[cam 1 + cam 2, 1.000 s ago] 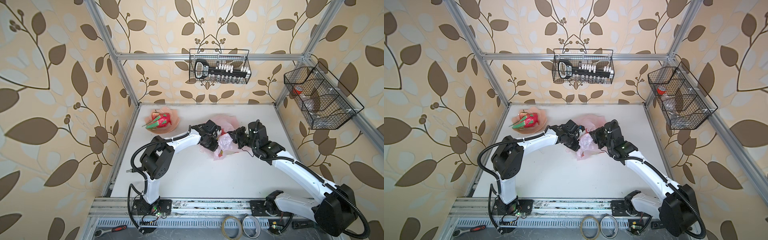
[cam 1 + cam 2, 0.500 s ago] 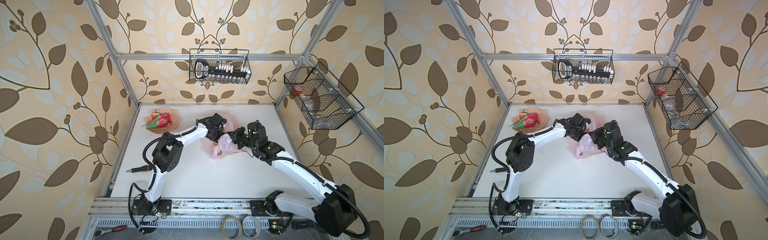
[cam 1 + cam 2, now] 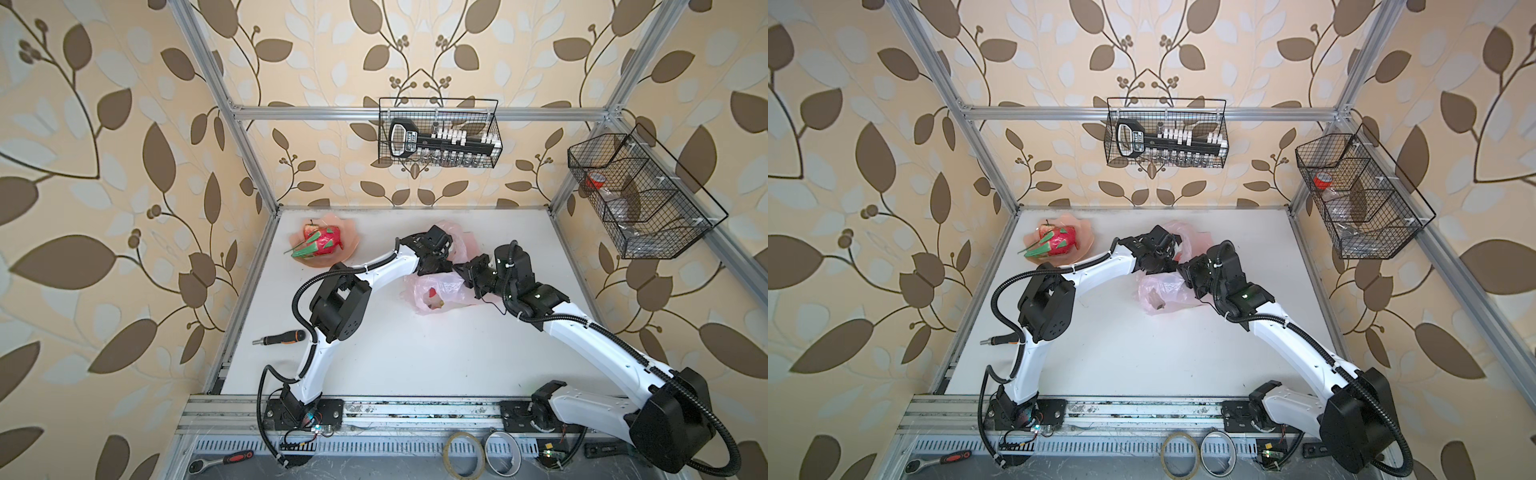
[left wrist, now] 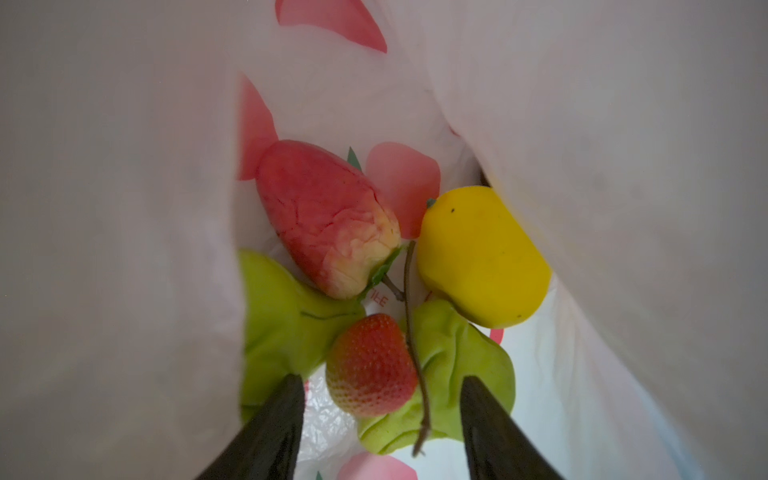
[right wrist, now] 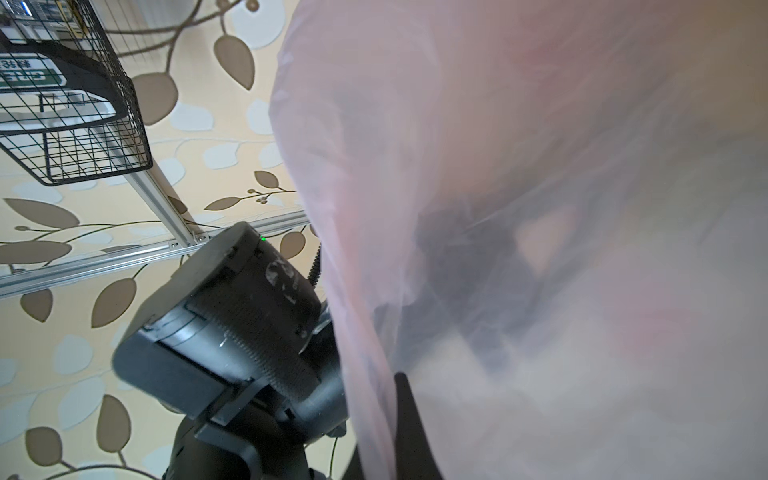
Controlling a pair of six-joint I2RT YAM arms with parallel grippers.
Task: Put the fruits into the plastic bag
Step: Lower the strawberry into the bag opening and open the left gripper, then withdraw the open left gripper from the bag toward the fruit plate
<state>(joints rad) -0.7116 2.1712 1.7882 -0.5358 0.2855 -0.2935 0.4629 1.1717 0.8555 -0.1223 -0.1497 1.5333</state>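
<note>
Plainly a drop-off inside the plastic bag [image 3: 438, 291], crumpled at the centre of the surface [image 3: 415, 365] in both top views. Mouth of the bag drawn up toward the right tool [image 3: 467, 272], clamped fully shut, apparently on a pinch of the rim, probably to keep the opening raised and wide. Reaching down through that opening, the left tool [image 4: 381, 379], at the bottom of the left wrist frame: jaws well apart, gripping nothing, with a strawberry [image 4: 370, 365] lying loose just beyond the tips. Heaped on the bag floor mid-frame: a pink-red fruit [image 4: 328, 216], a lemon [image 4: 482, 257], a lumpy green fruit [image 4: 282, 316] lower left, a second green fruit [image 4: 457, 365] lower right. Not yet bagged, at the upper left of the surface in a top view: a dragon fruit [image 3: 322, 245] on the peach dish [image 3: 351, 232], with a small red fruit [image 3: 309, 228] tucked behind.
</note>
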